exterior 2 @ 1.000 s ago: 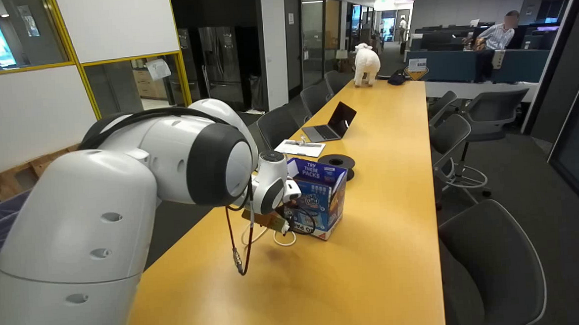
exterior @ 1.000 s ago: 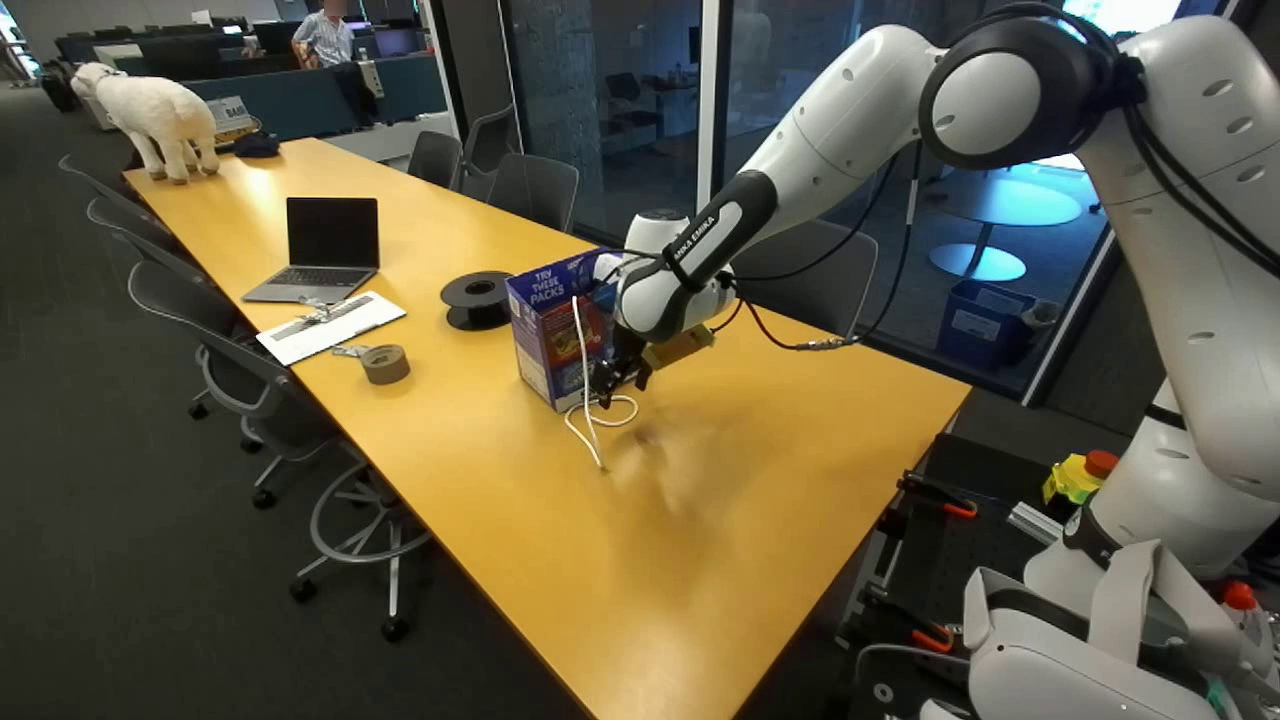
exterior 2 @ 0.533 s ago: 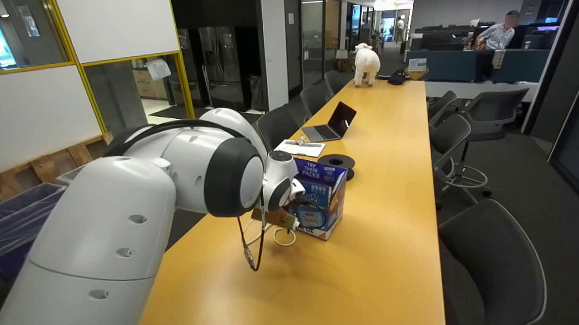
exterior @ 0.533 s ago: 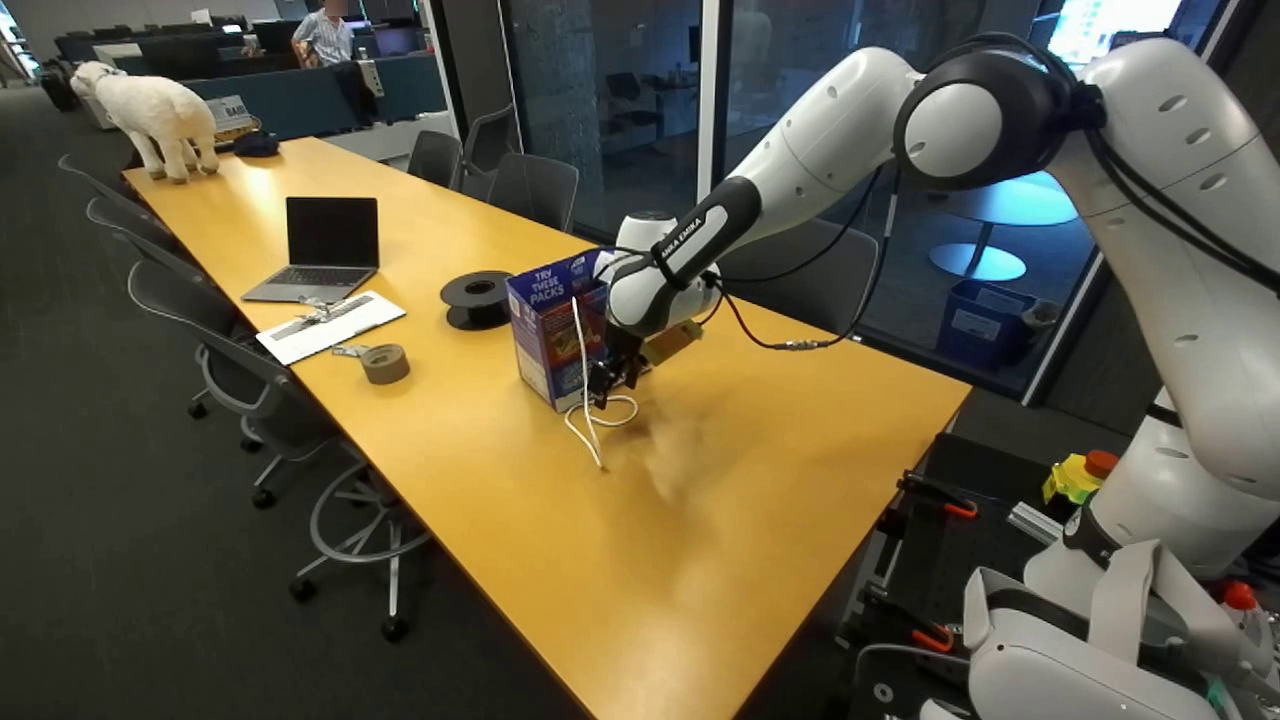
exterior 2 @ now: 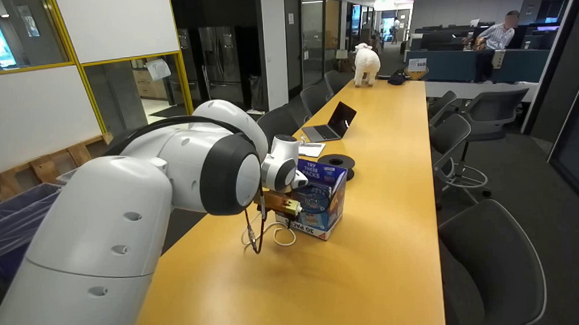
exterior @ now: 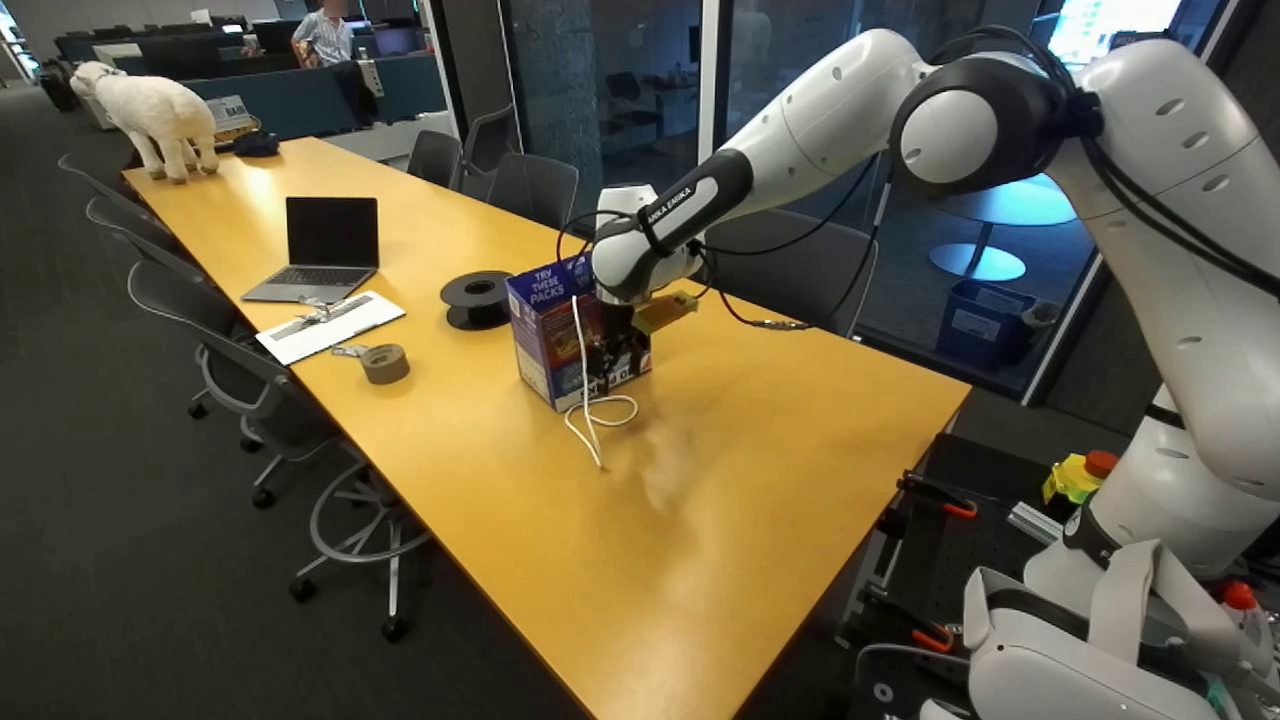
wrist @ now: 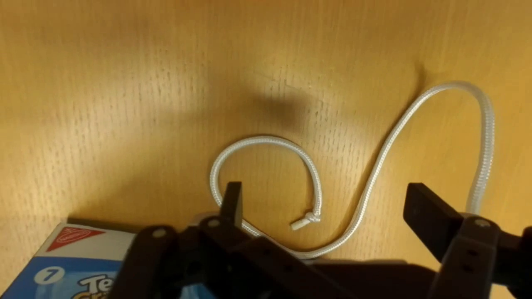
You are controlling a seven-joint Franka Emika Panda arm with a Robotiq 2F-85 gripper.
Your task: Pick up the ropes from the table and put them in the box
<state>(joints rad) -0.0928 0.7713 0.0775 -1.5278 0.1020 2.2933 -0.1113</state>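
Observation:
One white cord of the ropes (wrist: 371,182) shows, curling across the orange table (exterior: 560,540) in the wrist view, with a knotted end inside its loop. In an exterior view this rope (exterior: 584,360) runs up the side of the blue box (exterior: 540,345) to its rim; what lies inside is hidden. The open-topped box (exterior 2: 335,207) stands upright. My gripper (wrist: 324,188) is open, its fingers wide apart above the cord, part of which passes between them from above. In an exterior view the gripper (exterior: 617,368) hangs close beside the box, over the loop; contact cannot be told.
Behind the box stand a black spool (exterior: 477,302) and a laptop (exterior: 333,232). A clipboard (exterior: 345,326) and a tape roll (exterior: 385,365) lie toward the table's chair side. Chairs, among them a grey chair (exterior 2: 492,256), line both edges.
My gripper has shifted toward the box, risen a little and turned more upright over the last second. The cord and box look unmoved, and the jaws stay apart.

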